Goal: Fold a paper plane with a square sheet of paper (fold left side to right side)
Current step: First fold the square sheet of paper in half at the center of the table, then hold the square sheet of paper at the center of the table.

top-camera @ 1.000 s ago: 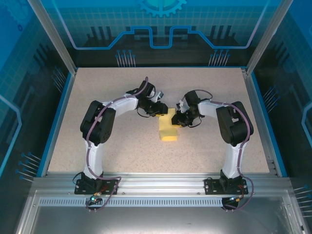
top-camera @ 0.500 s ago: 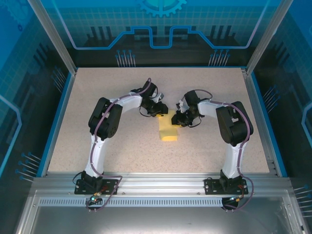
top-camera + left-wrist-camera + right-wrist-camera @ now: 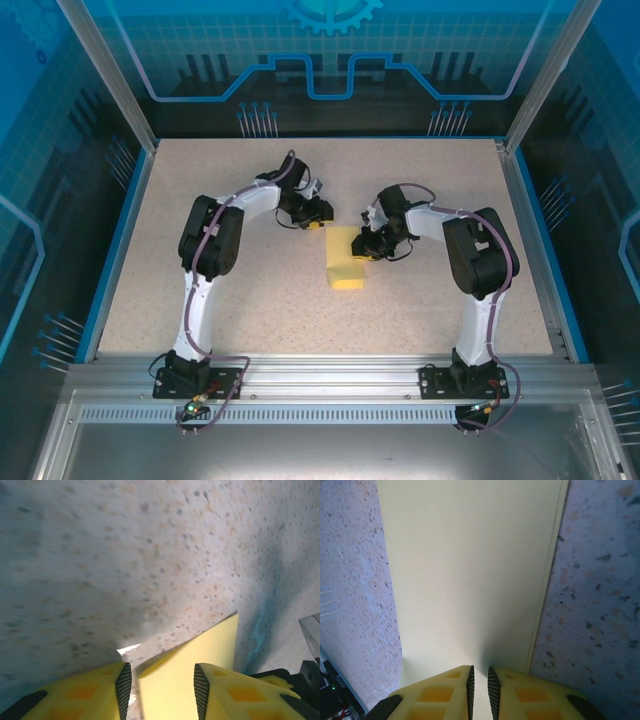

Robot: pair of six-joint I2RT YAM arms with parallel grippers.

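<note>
The square sheet of paper (image 3: 347, 260) lies on the table as a folded bright-yellow rectangle, long side running front to back. My left gripper (image 3: 317, 212) hovers just off its far-left corner, open. In the left wrist view the sheet's corner (image 3: 205, 655) lies on the table beyond and between the spread fingers of the left gripper (image 3: 161, 670), touching neither pad. My right gripper (image 3: 368, 244) sits midway along the sheet's right edge. In the right wrist view the right gripper (image 3: 480, 672) is shut to a thin slit, tips resting on the flat paper (image 3: 470, 570), whose layered edge runs down the right.
The speckled beige tabletop (image 3: 230, 290) is bounded by blue rails (image 3: 118, 240) and clear enclosure walls. Both arm bases (image 3: 200, 375) stand at the near edge. Open table lies in front of and to the left of the sheet.
My left gripper has moved down and to the left, off the sheet's far-left corner, and its jaws have widened slightly. The right gripper and the sheet have stayed put.
</note>
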